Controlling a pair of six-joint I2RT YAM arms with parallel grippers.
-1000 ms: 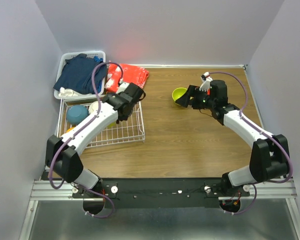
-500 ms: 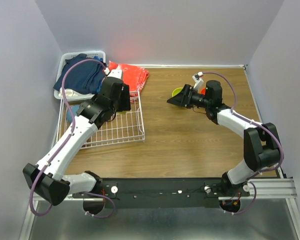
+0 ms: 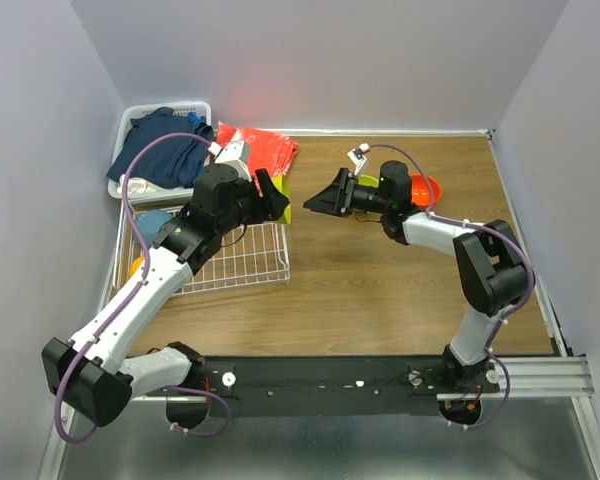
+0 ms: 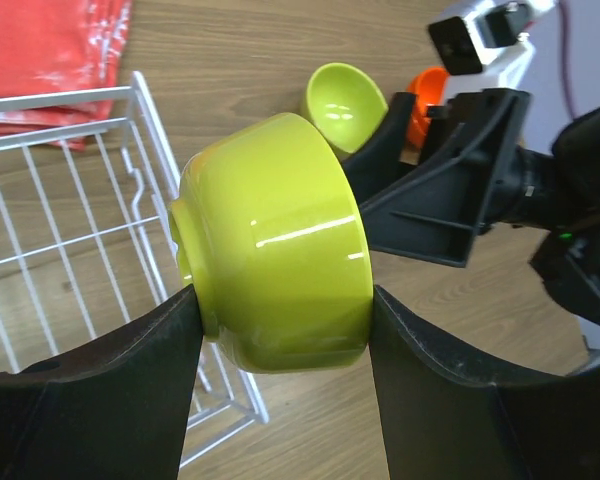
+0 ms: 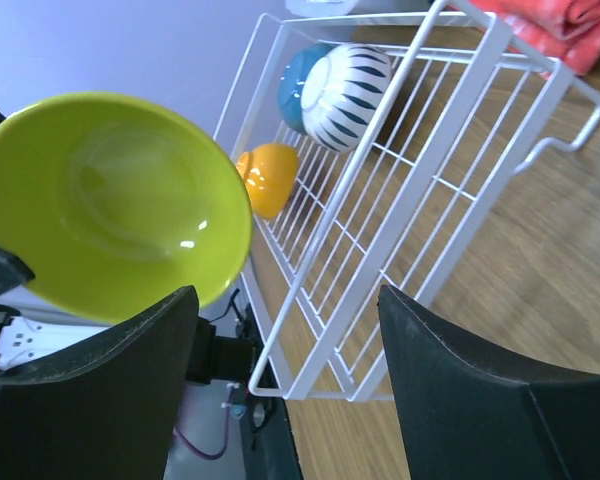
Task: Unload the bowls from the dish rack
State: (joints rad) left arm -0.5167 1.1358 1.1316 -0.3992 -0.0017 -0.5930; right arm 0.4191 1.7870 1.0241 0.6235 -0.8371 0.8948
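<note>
My left gripper is shut on a lime green bowl, held on its side above the right edge of the white wire dish rack. My right gripper is open and empty, pointing left at that bowl and a short way from it. In the rack are a blue bowl, a white ribbed bowl and a yellow-orange bowl. A second lime green bowl and a red-orange bowl sit on the table behind my right gripper.
A white plastic basket of dark blue clothes stands at the back left, behind the rack. A red cloth lies beside it. Purple walls close in the table on both sides and at the back.
My left gripper lifted the lime green bowl out of the rack and carried it right. My right gripper left the other lime bowl on the table and swung left toward the held one.
</note>
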